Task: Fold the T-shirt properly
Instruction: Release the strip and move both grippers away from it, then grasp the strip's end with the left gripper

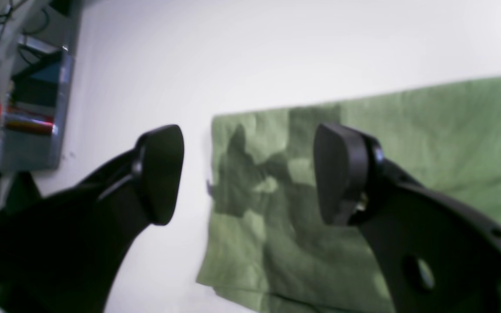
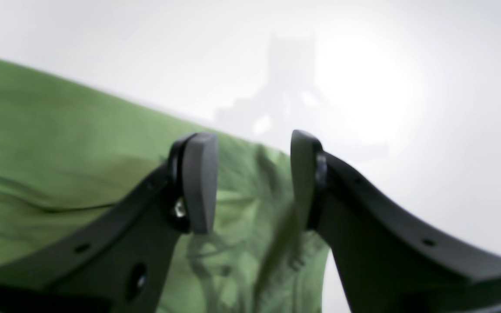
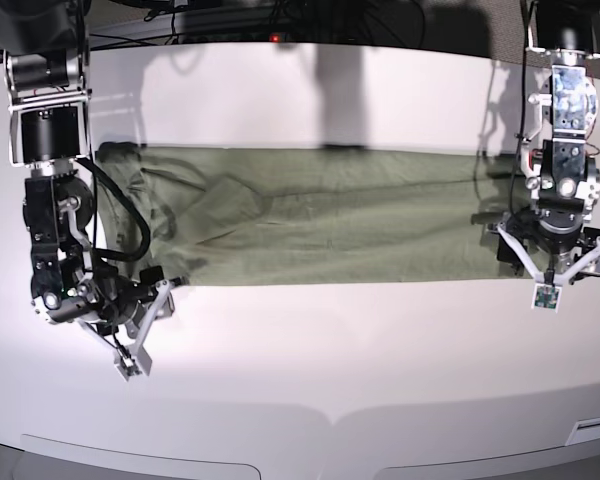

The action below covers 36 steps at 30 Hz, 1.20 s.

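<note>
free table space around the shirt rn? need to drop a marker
Bare: the wide table strip in front of the T-shirt, between both arms, and a narrower band behind it. Crowded: both shirt ends, left pincer and right pincer.

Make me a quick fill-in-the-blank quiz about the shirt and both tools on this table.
The T-shirt is ____ in color.
The left tool is ____, with nothing between its pads.
The T-shirt lies as a long band on the ____ table.
The right tool hangs over the T-shirt's ____.

Missing words: green; open; white; edge
</note>
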Motion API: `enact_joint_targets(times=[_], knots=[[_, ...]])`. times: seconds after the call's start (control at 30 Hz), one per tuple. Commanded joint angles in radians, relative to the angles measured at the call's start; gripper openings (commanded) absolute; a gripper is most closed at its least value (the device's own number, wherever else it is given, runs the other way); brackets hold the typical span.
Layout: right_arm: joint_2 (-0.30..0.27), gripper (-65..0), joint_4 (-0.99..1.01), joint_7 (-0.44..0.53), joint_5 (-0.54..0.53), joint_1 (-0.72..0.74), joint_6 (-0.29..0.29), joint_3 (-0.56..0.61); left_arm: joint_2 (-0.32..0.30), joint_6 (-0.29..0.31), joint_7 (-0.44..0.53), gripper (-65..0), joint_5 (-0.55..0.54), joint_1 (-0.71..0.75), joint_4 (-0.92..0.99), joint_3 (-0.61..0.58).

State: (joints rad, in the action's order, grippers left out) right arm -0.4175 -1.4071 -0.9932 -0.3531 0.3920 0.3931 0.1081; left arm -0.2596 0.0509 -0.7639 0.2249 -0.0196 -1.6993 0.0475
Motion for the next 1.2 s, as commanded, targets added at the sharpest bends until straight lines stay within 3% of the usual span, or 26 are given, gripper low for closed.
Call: enact_joint_targets(times=[0.0, 0.27, 0.37, 0.5, 0.63, 0.8, 0.87, 0.93, 1.17], knots=[[-0.012, -37.2, -0.04, 0.017, -0.019, 0.028, 0.001, -0.005, -0.013, -0.013, 0.013, -19.5, 0.011, -0.019, -0.038, 0.004], [-0.012, -37.2, -0.175, 0.016, -0.051, 0.028, 0.003, -0.005, -0.013, -0.006, -0.014, -19.5, 0.011, -0.019, -0.083, 0.004], [-0.012, -37.2, -0.195, 0.005, -0.051, 0.028, 0.004, -0.005, -0.03, 0.096, -0.022, -19.6, -0.004, -0.02, -0.083, 0.004], [-0.012, -37.2, -0.206, -0.005, -0.051, 0.026, 0.004, -0.005, -0.123, 0.154, -0.088, -19.9, -0.114, -0.052, -0.072, 0.02], [-0.012, -37.2, -0.206, -0.024, -0.053, 0.02, 0.005, -0.005, -0.243, 0.264, -0.098, -19.9, -0.302, -0.115, 0.007, 0.101], [-0.012, -37.2, -0.206, -0.056, -0.105, 0.021, 0.083, -0.005, -0.365, 0.472, -0.119, -19.9, -0.614, -0.235, 0.303, 0.158], [-0.012, -37.2, -0.209, -0.055, -0.166, 0.021, 0.122, -0.005, -0.394, 0.56, -0.144, -19.9, -0.719, -0.295, 0.472, 0.158], [-0.012, -37.2, -0.21, -0.053, -0.222, 0.021, 0.124, -0.005, -0.409, 0.635, -0.164, -19.9, -0.787, -0.36, 0.648, 0.158], [-0.011, -37.2, -0.251, -0.056, -0.25, 0.021, 0.124, -0.005, -0.411, 0.647, -0.104, -19.9, -0.749, -0.536, 1.144, 0.158]])
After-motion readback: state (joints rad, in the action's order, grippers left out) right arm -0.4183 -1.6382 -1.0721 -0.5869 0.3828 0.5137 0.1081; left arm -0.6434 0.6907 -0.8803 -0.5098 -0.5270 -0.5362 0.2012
